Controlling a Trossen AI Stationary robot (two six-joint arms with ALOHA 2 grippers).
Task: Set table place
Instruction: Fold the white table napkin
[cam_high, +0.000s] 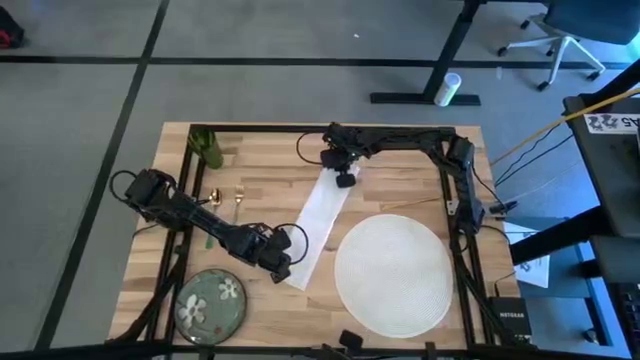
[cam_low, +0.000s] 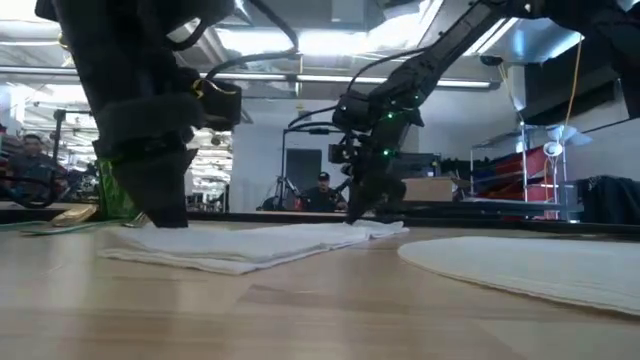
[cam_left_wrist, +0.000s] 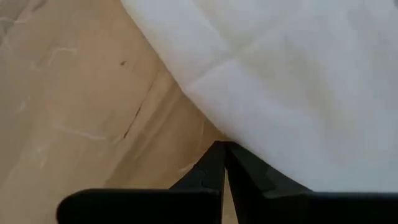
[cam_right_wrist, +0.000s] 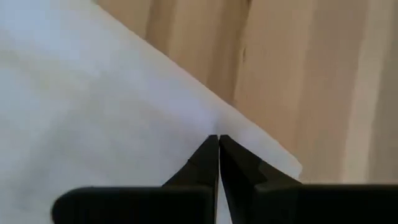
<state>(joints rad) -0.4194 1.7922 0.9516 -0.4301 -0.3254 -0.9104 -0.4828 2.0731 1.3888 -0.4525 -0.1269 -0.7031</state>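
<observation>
The long white cloth napkin (cam_high: 320, 225) is lying slantwise on the pale wooden plank counter (cam_high: 270, 185), just beside the large round white woven placemat (cam_high: 392, 272) and well apart from the green floral plate (cam_high: 210, 302); the left hand (cam_high: 282, 268) is touching the edge of its near end with closed, empty fingers; the right hand (cam_high: 344, 180) is pressing on top of the far end with closed, empty fingers; the napkin is looking light, soft and floppy, likely to sag between grips, so holding both ends would suit it; no readable writing is showing on it.
</observation>
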